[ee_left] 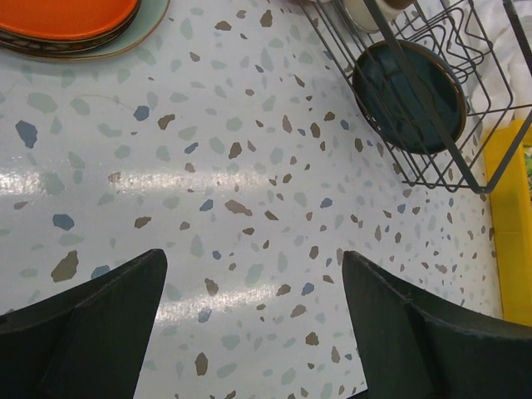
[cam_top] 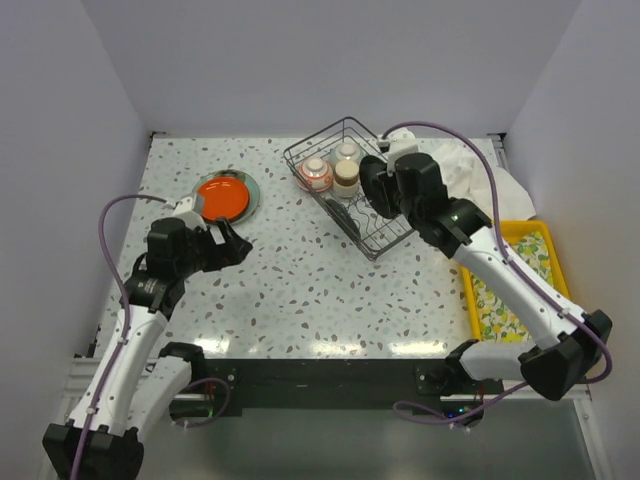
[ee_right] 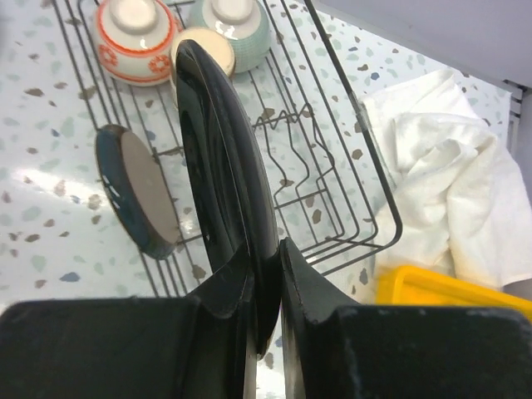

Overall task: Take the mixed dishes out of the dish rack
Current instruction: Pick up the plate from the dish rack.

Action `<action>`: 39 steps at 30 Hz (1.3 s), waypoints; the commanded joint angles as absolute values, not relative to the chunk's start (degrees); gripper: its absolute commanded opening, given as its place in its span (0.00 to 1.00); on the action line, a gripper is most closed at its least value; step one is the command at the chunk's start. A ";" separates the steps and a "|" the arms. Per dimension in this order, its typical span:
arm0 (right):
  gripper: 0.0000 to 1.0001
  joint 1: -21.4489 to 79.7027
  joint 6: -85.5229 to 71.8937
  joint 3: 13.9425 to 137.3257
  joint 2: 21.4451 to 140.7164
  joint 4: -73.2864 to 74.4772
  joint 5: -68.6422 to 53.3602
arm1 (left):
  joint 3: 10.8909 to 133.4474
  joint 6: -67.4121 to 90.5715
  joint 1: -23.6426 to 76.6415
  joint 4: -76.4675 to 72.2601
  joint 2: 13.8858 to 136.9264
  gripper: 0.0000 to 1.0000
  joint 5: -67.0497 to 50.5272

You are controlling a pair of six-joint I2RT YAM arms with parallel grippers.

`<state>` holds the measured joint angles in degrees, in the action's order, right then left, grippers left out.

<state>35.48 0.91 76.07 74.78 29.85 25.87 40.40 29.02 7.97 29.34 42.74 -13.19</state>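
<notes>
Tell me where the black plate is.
Right wrist view: black plate clamped edge-on in the right gripper at the dish rack, beside the teal plate.

Both the left arm (cam_top: 122, 350), at the lower left of the top view, and the right arm (cam_top: 515, 290), at the right, have white tubular links joined by chunky black housings, a thin purple cable (cam_top: 101, 240) looping alongside, and matte black, blocky fingers (ee_left: 91, 332).

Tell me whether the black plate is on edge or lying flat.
On edge: the black plate stands upright, its rim pinched in the right hand.
</notes>
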 commanded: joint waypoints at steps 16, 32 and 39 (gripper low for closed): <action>0.00 35.51 -28.99 59.16 56.43 20.75 -3.86 | 42.28 38.75 30.39 2.47 53.17 0.91 -9.77; 0.00 35.51 -40.42 48.43 52.03 12.75 -11.60 | 39.56 49.21 42.54 -9.49 61.70 0.71 -0.18; 0.00 35.16 -41.92 47.37 52.38 10.81 -12.13 | 34.37 54.40 42.54 -17.22 61.79 0.59 -0.61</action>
